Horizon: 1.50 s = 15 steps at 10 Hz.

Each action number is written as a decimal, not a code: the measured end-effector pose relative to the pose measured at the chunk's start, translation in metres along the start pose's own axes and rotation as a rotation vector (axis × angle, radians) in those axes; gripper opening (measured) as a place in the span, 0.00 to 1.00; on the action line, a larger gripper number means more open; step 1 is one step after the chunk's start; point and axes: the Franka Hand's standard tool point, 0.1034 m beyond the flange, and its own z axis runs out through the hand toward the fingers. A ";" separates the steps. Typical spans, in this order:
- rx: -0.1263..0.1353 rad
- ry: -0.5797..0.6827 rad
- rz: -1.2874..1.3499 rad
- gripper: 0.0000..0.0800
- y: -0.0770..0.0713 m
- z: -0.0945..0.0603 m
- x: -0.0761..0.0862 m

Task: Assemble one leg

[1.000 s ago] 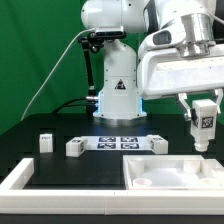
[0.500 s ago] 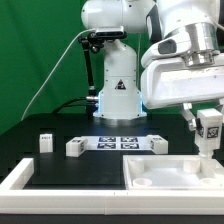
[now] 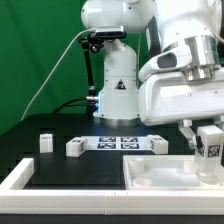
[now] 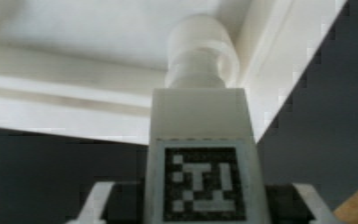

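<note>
Far left on the black table [image 3: 85, 172] there's a loose leg [image 3: 45, 142], with a second loose leg [image 3: 75, 147] just right of it. Next comes the marker board [image 3: 120, 143], lying flat in front of the robot base [image 3: 115, 95], and a third loose leg [image 3: 158, 143] sits at its right end. Nearer and to the right is the big white panel [image 3: 160, 172]. Over its right part the gripper [image 3: 208, 152] has its fingers clamped on the leg [image 3: 209, 143], which is upright with its tag facing the camera. In the wrist view the leg [image 4: 201, 120] points down at the panel [image 4: 69, 70] near a rimmed corner. Touching it or just above? Can't really tell.
</note>
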 end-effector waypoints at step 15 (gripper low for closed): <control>-0.037 0.124 0.002 0.76 0.001 0.016 -0.007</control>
